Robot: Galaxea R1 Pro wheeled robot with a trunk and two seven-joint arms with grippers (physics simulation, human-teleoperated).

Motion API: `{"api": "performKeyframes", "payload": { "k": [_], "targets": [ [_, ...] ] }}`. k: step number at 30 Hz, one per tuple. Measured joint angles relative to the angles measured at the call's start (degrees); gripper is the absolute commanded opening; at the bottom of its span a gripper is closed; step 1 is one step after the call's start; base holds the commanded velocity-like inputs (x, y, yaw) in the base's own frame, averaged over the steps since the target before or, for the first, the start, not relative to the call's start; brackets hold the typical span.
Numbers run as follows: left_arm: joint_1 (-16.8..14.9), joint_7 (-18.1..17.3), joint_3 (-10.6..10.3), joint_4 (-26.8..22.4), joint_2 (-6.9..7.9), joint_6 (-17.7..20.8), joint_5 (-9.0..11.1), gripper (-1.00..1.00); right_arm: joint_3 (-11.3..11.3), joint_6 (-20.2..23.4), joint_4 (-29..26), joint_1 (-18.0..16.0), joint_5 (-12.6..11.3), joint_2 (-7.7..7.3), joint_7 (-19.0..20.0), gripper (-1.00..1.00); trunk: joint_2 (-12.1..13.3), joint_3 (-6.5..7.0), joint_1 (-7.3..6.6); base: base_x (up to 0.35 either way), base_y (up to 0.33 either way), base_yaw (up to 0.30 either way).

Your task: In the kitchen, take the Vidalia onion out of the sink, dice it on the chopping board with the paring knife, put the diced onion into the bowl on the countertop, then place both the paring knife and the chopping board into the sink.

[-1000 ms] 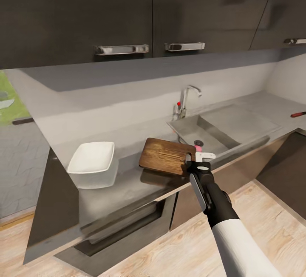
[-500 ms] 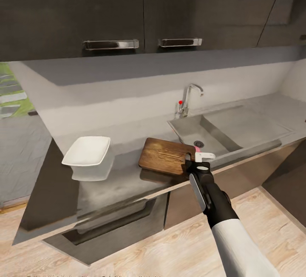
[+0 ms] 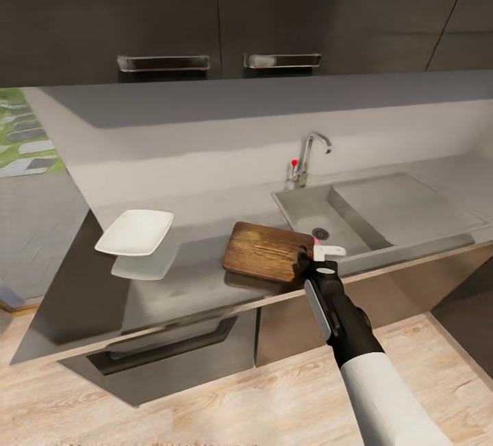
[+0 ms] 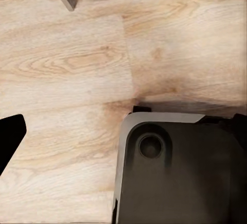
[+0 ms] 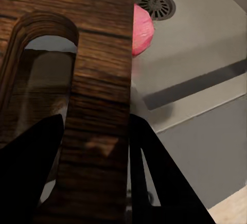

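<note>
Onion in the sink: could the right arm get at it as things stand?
Probably not yet. The right gripper is shut on the chopping board at its handle end, and that edge covers part of the pink onion near the drain.

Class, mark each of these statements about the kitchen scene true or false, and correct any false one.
1. The right gripper clamps the handle-slot end of the chopping board. True.
2. The bowl sits inside the sink. False: it rests on the countertop, on the far side of the board from the sink.
3. A pink object lies in the sink near the drain. True.
4. The board stands upright on its edge. False: it is about flat, its gripped end jutting over the sink.
</note>
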Motion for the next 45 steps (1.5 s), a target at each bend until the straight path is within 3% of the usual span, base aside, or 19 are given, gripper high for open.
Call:
{"api": "performKeyframes", "payload": {
  "k": [15, 22, 30, 45],
  "targets": [
    [0.00, 0.02, 0.03, -0.09, 0.00, -0.03, 0.00, 1.00, 4.29, -0.11, -0.25, 0.01, -0.04, 0.43, 0.09, -1.00, 0.00, -1.11, 0.00, 0.000, -0.107, 0.189],
    [0.00, 0.03, 0.03, -0.10, 0.00, -0.01, 0.00, 1.00, 4.78, -0.18, -0.99, 0.02, -0.55, 1.59, 1.62, -1.00, 0.01, -1.64, 0.00, 0.000, -0.001, 0.188],
    [0.00, 0.03, 0.02, -0.09, 0.00, 0.00, 0.00, 1.00, 4.79, -0.09, -1.58, 0.01, -0.01, 1.74, 2.04, -1.00, 0.00, -2.23, 0.00, 0.004, -0.027, 0.188],
    [0.00, 0.04, 0.00, -0.08, 0.00, 0.01, 0.00, 1.00, 4.78, -0.07, -1.67, 0.00, 0.03, 1.75, 2.04, -1.00, -0.01, -3.36, -0.01, 0.085, -0.268, 0.188]
  ]
}}
